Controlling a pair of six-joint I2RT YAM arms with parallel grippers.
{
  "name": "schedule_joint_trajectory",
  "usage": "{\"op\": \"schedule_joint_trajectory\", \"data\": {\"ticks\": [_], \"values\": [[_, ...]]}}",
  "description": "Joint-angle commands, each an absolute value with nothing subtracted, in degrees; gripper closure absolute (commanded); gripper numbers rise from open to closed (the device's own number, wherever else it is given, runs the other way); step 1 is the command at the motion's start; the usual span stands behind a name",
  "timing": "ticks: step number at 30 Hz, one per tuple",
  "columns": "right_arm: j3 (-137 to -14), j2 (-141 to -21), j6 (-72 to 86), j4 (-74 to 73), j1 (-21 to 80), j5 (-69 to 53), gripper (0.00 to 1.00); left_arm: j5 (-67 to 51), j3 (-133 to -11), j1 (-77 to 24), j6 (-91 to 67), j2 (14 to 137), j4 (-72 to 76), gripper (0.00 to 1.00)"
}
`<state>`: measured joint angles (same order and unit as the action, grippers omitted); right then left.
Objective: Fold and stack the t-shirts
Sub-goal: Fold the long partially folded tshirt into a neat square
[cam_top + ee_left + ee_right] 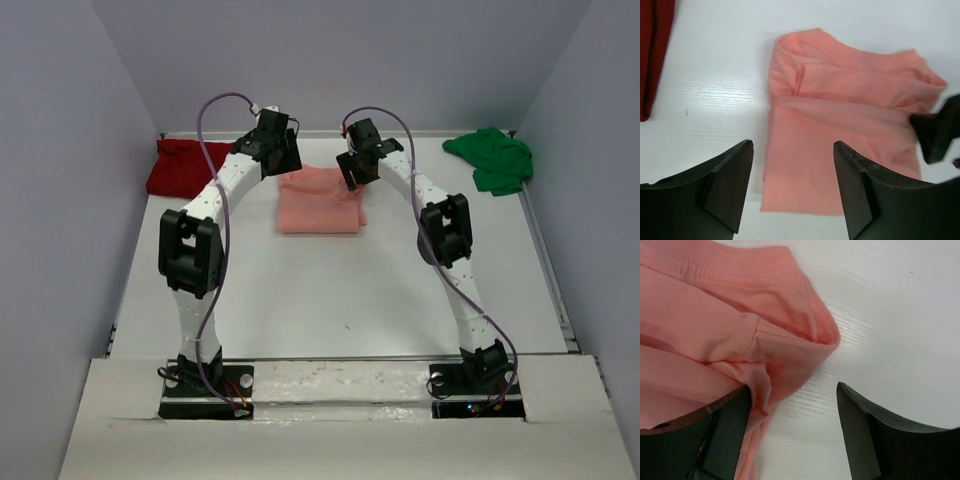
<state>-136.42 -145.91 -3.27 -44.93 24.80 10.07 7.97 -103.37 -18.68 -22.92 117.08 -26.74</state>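
In the left wrist view the two dark fingers (pixel 727 185) of the left gripper (pixel 792 165) fill the bottom of the picture. They stand wide apart with nothing between them, hovering over the far left corner of the salmon-pink t-shirt (pixel 840 130). The right gripper (pixel 790 405) is just as widely spread and clasps nothing. One of its fingers (pixel 720 435) is touching the shirt's bunched corner, and the other is over bare table (pixel 890 315).

From above, the salmon-pink t-shirt lies at the far middle of the white table, between the two grippers, with one at each of its far corners. It is folded into a rough rectangle of overlapping layers, with a soft crease across it and a stitched hem along one edge.

The dark red t-shirt (pixel 185 165) lies crumpled at the far left corner. The bright green t-shirt (pixel 492 158) is heaped at the far right. Only the green one is well apart from the grippers.
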Motion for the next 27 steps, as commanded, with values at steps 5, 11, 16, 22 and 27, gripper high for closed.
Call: {"op": "schedule_joint_trajectory", "data": {"ticks": [5,11,16,22,27], "values": [[-129.03,-129.65,-3.70,-44.91,27.33,17.48,0.24,12.05,-96.25,-26.27,-20.74,100.91,-25.40,0.26],[-116.58,-120.86,0.17,-44.13,30.31,14.68,0.27,8.00,-83.19,-26.81,-24.78,93.88,-22.25,0.37],[-106.20,-115.06,4.91,-41.67,32.34,6.89,0.39,6.95,-75.16,-26.11,-27.07,92.28,-20.56,1.00],[-101.69,-114.61,8.52,-41.13,32.87,4.65,1.00,-1.91,-74.27,-23.73,-27.51,93.86,-17.50,1.00],[-101.34,-116.01,8.97,-40.87,32.87,5.27,1.00,-7.12,-76.99,-22.50,-26.55,97.46,-15.82,1.00]]}}
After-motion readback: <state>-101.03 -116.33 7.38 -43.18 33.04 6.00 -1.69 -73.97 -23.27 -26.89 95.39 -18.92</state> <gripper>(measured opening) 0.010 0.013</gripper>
